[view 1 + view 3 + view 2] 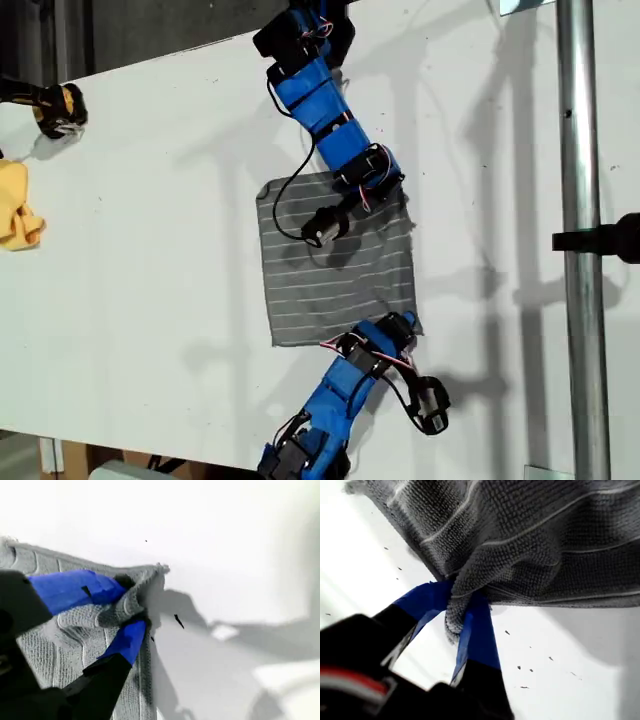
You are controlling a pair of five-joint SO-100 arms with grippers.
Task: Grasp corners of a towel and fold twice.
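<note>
Towel (330,280) lay spread near the middle of the white table (150,250), as you saw in the exterior view: grey, roughly square, crossed by thin, evenly spaced white stripes. Up close its weave looked nubbly and soft. My first gripper (462,612) was clamped on one corner (452,625), the cloth bunched into a fold between the blue-taped fingers (479,635). My second gripper (131,602) pinched another corner (161,570), the fabric puckered around its jaws. In the exterior view, one arm (320,95) reached from the top to the towel's upper right corner, and another arm (345,390) reached from the bottom to its lower right corner. You could not tell from the wrist views which arm was which. A yellow cloth (15,205) sat well apart at the exterior view's left edge.
</note>
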